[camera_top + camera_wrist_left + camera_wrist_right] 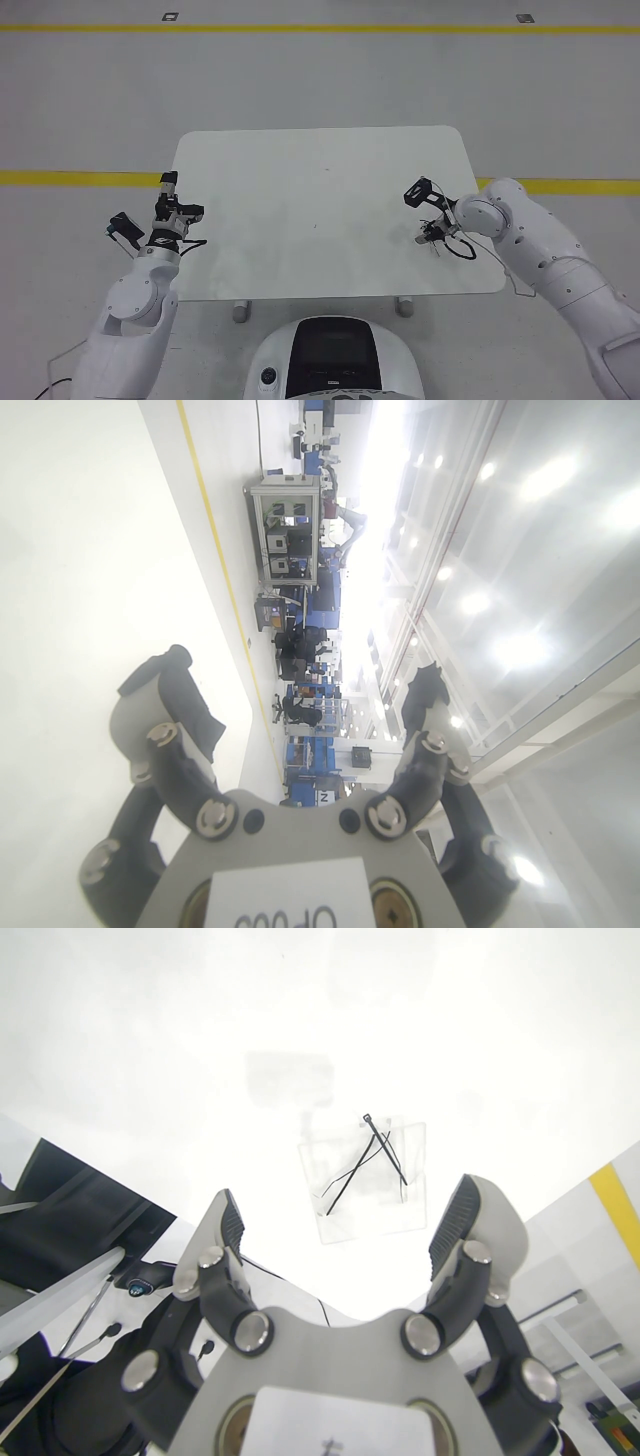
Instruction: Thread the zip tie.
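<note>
On the right part of the white table (320,200), near the edge closest to the robot, the right gripper (430,236) hangs over the surface; seen from its own wrist, the right gripper (342,1223) has its jaws spread wide with nothing between the ribbed pads (450,1215); just ahead of those pads, and apart from them, a small clear box (410,1208) sits on the table (150,1028); inside it lie a few black zip ties (372,1153), thin strips crossing one another, one square head showing at the end of the box farthest from the gripper; nothing touches them, and their exact number is hard to tell.

At the table's left edge the left gripper (175,205) sits well apart from the box, pointing away from the robot; in the left wrist view the left gripper (300,700) is likewise spread open and holds nothing, its dark fingers (425,700) set against a workshop background with a yellow floor line (220,550) running past; in the top view two such yellow lines (320,28) cross the pale floor beyond and beside the table.
</note>
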`<act>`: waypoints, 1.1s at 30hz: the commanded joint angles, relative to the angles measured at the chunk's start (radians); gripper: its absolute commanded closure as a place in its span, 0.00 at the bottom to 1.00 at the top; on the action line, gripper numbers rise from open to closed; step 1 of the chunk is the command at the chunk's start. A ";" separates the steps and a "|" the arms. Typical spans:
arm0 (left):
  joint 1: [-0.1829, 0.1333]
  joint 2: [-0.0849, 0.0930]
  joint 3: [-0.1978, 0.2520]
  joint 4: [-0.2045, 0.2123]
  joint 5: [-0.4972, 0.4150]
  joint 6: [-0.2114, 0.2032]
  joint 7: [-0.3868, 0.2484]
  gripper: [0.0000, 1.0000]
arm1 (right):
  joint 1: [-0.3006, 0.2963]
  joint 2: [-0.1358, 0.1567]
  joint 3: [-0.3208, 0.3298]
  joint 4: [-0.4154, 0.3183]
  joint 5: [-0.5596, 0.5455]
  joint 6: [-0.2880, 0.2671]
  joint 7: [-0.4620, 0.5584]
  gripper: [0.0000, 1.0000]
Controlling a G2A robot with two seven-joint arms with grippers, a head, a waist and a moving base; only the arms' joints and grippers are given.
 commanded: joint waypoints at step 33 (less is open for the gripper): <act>0.000 0.000 0.000 0.000 0.000 0.000 0.000 0.00 | 0.036 0.021 -0.083 0.099 0.015 -0.009 -0.111 0.91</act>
